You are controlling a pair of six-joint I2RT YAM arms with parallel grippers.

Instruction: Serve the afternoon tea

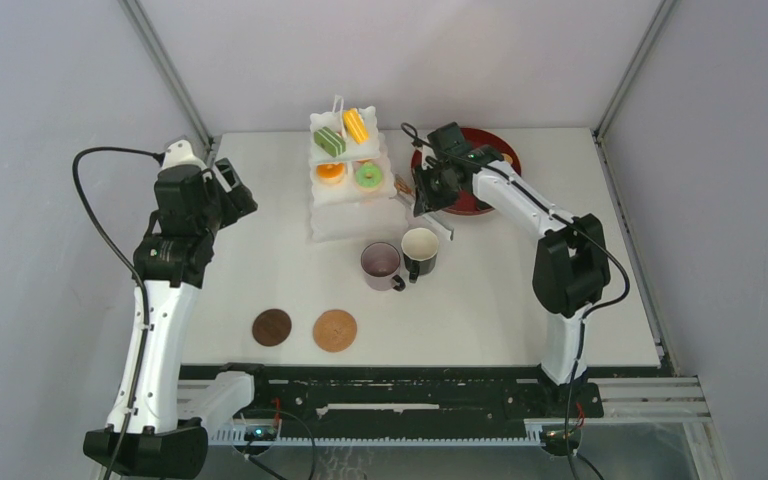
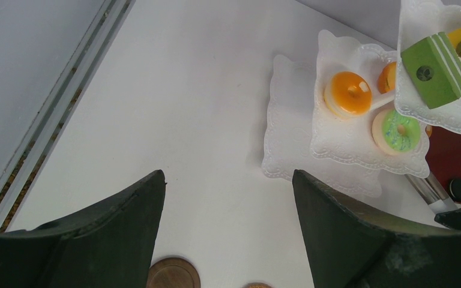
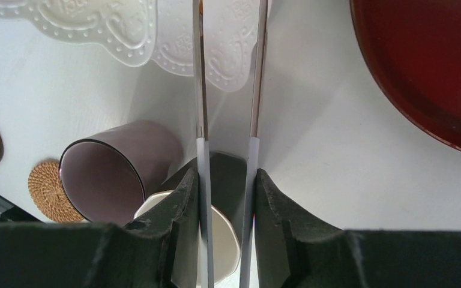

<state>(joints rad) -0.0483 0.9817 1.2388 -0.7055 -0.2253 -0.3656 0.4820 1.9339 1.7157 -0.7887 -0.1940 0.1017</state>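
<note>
**Mia:** Where is the tea stuff?

**Ben:** The white stand (image 1: 340,222) is at the far side of the table. The little pastries (image 1: 329,140) sit on its top two plates, and the bottom plate looks bare. The mauve mug (image 1: 380,265) and the black mug (image 1: 420,250) are right next to each other, just in front of the stand. The two coasters (image 1: 271,326) lie further in front of it, well apart from the mugs.

**Mia:** How would they feel to pick up?

**Ben:** I think the pastries are small and light and easy to knock off. Pinch one gently by its sides. The mugs look hard and smooth, so they may slip, and they could break. The handle or the rim is the best place to grab.

**Mia:** What is the right arm doing?

**Ben:** It reaches out just to the right of the stand, with its wrist tipped down at the table. The right gripper (image 3: 227,180) is squeezed tight on the tongs (image 3: 199,90). The two metal strips are close but not touching. Their tips go off the top of the wrist picture, so I cannot tell if they hold anything. The red tray (image 1: 495,140) is also right of the stand.

**Mia:** And the left arm?

**Ben:** It is up in the air, well to the left of the stand. The left gripper (image 2: 228,177) is spread wide and holds nothing.
</note>
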